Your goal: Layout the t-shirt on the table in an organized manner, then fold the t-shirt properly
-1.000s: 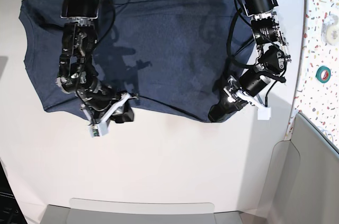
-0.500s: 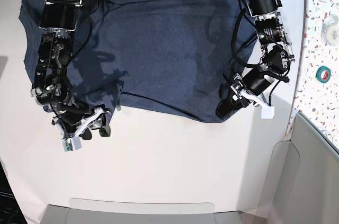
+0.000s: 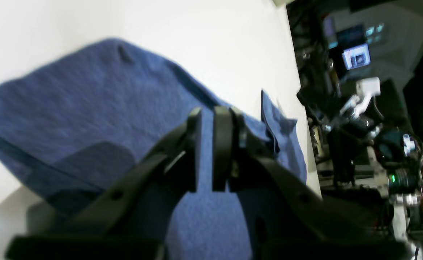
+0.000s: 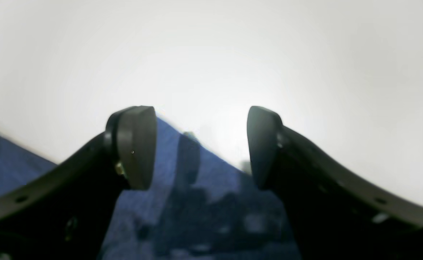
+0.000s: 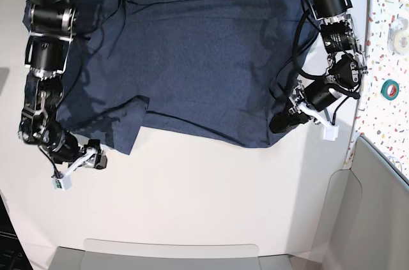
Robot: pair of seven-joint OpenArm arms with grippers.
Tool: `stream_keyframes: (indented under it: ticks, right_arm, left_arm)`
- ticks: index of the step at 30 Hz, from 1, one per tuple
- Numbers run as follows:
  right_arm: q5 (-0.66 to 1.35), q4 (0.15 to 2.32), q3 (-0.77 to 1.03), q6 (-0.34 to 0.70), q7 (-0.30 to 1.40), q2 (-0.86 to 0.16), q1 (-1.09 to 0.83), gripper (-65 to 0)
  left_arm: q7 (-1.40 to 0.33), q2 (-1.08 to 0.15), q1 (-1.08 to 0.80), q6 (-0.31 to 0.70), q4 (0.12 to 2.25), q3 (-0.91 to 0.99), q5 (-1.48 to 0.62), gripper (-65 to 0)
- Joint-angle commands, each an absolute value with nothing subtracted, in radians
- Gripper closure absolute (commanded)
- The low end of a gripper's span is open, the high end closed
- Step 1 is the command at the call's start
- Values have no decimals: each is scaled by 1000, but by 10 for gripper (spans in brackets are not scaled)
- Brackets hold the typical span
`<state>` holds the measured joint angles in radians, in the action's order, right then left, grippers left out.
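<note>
Layout is in hand. Right gripper [image 5: 96, 160], jaws standing apart and empty, is hovering at the t-shirt [image 5: 192, 59]'s near-left flap. Left gripper [image 5: 281, 122] is shut and empty above its near-right hem. Shirt is lying along the table [image 5: 204, 206]'s far edge; next, the flap needs flattening.

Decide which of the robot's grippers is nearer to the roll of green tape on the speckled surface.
Left. The left gripper sits at the t-shirt's corner, on the side of the table nearest the green tape. The right gripper is at the opposite end of the shirt.
</note>
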<state>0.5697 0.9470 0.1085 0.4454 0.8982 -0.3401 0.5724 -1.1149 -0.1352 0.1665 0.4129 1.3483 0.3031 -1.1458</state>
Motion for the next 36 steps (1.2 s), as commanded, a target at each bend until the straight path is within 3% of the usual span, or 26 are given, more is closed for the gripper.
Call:
stream_keyframes:
  ticks: [1, 8, 23, 36]
  right_arm:
    - [598, 905, 113, 484, 883, -367, 631, -388]
    - [598, 596, 110, 564, 1006, -372, 796, -388]
    - [239, 615, -177, 562, 909, -338, 823, -388]
    - [225, 748, -337, 565, 912, -363, 817, -391]
  left_arm:
    - [-1101, -145, 185, 421, 1365, 306, -1170, -62]
    - [-1101, -170, 162, 421, 1365, 306, -1171, -62]
    - [-1101, -180, 159, 420, 1365, 306, -1170, -62]
    - [-1101, -180, 165, 420, 1365, 306, -1170, -62]
